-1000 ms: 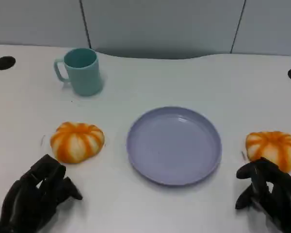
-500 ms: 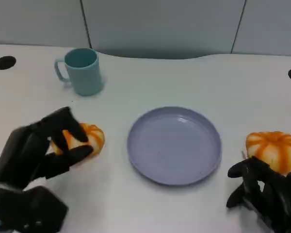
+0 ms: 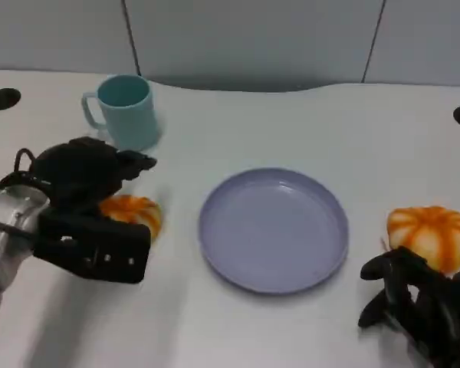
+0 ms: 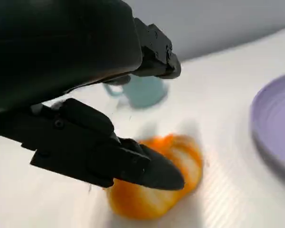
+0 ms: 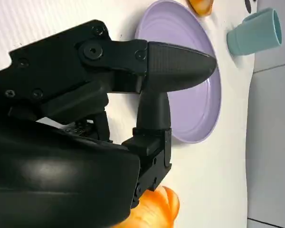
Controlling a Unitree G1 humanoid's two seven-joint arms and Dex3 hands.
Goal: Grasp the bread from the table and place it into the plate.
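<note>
The bread [image 3: 133,214], a soft, light-looking orange bun at nine o'clock of the plate [image 3: 274,228], should likely be cupped gently by its rounded sides, where the left hand [image 3: 83,180] hovers with fingers spread, holding nothing, while the right hand [image 3: 414,303] rests loosely empty.

Bare table [image 3: 291,123] lay open between the left bread [image 3: 133,214] and the plate [image 3: 274,228], nothing standing in that gap. A teal mug [image 3: 126,110] stood just behind the left hand [image 3: 88,178], crowding the far side. The plate's shallow rim was the sole step.
</note>
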